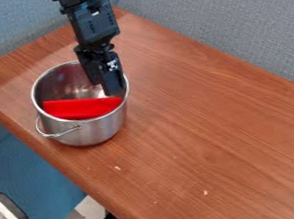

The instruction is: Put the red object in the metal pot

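A black robot arm reaches down from the upper left over a wooden table point(219, 100), its gripper point(112, 77) tilted steeply toward the far rim of the metal pot point(81, 124). The dark fingers point(114, 79) look closed together and reach down inside the pot, their tips at the red object's far edge. The red object point(80, 105) lies inside the pot, stretched across the bottom from the left wall to the right and slightly angled, its bright face reflected in the polished inner wall. The pot sits near the table's left front corner, with its small loop handle point(56, 131) facing the near edge. The rest of the reddish-brown tabletop spreads to the right, marked only by a few pale specks. A grey-blue fabric panel point(241, 27) backs the table, and blue flooring point(21, 177) shows below its front edge. The arm's own body partly hides the far rim of the pot from this single overhead view.
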Controlling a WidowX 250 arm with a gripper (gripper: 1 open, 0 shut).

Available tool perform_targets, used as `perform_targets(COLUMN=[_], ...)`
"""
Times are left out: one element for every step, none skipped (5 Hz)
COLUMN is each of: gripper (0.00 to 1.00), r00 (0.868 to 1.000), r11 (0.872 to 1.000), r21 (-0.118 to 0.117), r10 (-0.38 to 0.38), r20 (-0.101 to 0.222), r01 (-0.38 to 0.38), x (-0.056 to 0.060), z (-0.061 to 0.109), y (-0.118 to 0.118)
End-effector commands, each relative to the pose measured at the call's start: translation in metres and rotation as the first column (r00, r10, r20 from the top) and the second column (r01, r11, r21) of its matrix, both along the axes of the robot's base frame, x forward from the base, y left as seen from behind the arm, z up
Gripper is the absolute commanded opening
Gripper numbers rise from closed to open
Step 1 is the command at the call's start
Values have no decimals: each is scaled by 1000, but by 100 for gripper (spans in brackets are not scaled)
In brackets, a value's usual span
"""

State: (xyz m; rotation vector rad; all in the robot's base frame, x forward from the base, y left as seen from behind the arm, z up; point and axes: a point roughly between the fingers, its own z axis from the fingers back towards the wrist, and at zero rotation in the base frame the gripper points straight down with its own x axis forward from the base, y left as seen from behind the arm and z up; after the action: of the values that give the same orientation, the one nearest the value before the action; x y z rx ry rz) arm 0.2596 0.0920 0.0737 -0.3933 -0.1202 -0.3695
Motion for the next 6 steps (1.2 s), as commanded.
perform_targets(gripper=[100,100,100,100,100,100], r00=[1000,1000,999,996,992,993], r11=[1000,1000,999,997,992,994], r21=[8,-10,-18,-21,-19,-20], r10=[-7,-10,34,78,124,110], r20=[20,-4,-24,-32,-33,-36], r01=[7,10,-35,-79,-124,-111], x=[5,5,6,8,10,10], z=[4,-2,-12,-19,-25,-23], y=[3,0,-4,-9,-14,-18])
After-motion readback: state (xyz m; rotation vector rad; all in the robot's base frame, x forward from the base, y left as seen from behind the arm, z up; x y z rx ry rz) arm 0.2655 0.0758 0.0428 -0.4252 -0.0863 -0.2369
